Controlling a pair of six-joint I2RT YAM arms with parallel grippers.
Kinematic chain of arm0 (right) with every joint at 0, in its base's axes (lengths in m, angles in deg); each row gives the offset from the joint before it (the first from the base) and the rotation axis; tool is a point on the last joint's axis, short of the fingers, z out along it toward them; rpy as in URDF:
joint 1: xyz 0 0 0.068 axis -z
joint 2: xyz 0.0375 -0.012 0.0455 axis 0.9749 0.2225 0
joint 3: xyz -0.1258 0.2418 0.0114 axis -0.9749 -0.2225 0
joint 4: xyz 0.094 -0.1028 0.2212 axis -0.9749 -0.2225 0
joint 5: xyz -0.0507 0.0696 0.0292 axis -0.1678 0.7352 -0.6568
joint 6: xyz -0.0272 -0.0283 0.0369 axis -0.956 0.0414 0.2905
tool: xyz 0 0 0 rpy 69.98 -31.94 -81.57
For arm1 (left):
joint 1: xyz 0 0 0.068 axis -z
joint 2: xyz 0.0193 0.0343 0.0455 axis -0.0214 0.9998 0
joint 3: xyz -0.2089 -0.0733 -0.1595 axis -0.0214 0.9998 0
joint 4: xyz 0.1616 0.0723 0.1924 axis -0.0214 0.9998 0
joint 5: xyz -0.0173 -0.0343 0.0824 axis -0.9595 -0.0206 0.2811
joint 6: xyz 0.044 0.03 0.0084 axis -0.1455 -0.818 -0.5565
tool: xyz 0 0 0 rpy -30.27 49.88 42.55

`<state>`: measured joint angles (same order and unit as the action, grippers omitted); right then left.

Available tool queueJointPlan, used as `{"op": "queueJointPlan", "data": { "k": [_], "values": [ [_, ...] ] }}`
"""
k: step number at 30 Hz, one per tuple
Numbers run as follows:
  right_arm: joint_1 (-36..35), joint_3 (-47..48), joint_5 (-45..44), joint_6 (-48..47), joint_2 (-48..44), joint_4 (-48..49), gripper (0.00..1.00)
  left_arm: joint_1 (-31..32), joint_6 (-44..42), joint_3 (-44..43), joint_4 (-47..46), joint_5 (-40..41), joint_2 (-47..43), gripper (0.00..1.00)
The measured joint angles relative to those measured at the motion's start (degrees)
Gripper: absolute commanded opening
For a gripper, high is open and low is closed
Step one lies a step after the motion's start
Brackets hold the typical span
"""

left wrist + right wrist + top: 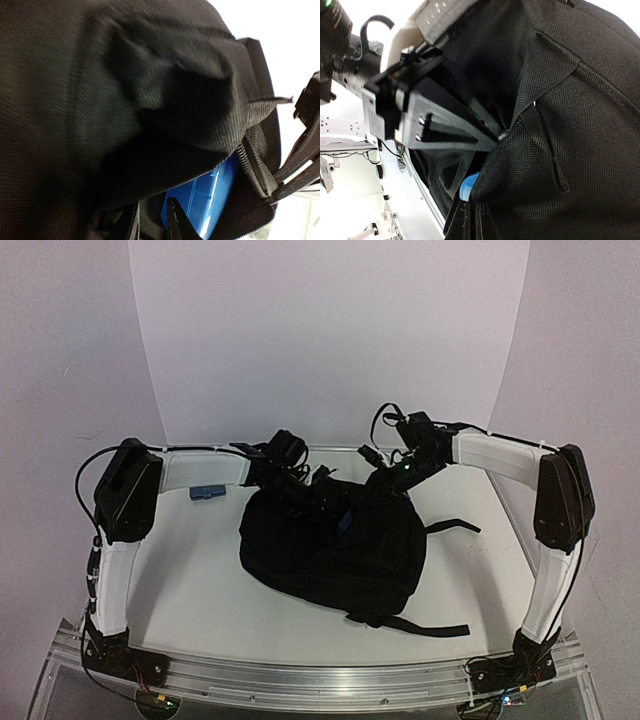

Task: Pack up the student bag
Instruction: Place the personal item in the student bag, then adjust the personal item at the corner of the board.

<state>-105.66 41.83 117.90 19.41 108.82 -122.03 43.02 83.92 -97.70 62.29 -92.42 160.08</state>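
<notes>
White table (200, 590), surface matte, with an aluminium rail (320, 680) along its near edge. A white backdrop panel (330, 340) rises behind the table. Pale, lilac-tinted walls stand at left (60, 360) and right (590, 340). Lighting even and diffuse, with soft shadows only.

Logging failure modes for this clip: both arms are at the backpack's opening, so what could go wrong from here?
1. The left gripper sits in the student bag mouth among loose fabric; its jaws could snag it on withdrawal.
2. The right gripper, jaws shut at the rim, works close beside it; the two could collide.
3. The blue item lies near the zipper and might slip out.
</notes>
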Motion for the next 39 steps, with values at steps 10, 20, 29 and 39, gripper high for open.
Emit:
{"op": "queueJointPlan", "data": {
  "k": [10,20,29,39],
  "values": [
    [0.0,-0.1,0.1,0.1,0.0,0.1,0.0,3.9,-0.9,-4.1,-0.7,-3.7,4.2,0.13],
    [0.4,-0.2,0.3,0.1,0.0,-0.2,0.0,4.3,-0.3,-6.8,-4.3,-5.7,6.7,0.53],
    [0.3,-1.0,-0.2,0.0,0.0,0.1,0.0,-5.1,-1.8,7.3,0.8,0.8,-12.1,0.9],
    [0.3,-1.0,-0.4,0.0,0.0,0.1,0.0,-26.9,-2.9,6.5,12.8,22.9,-19.7,1.0]
  ]
}}
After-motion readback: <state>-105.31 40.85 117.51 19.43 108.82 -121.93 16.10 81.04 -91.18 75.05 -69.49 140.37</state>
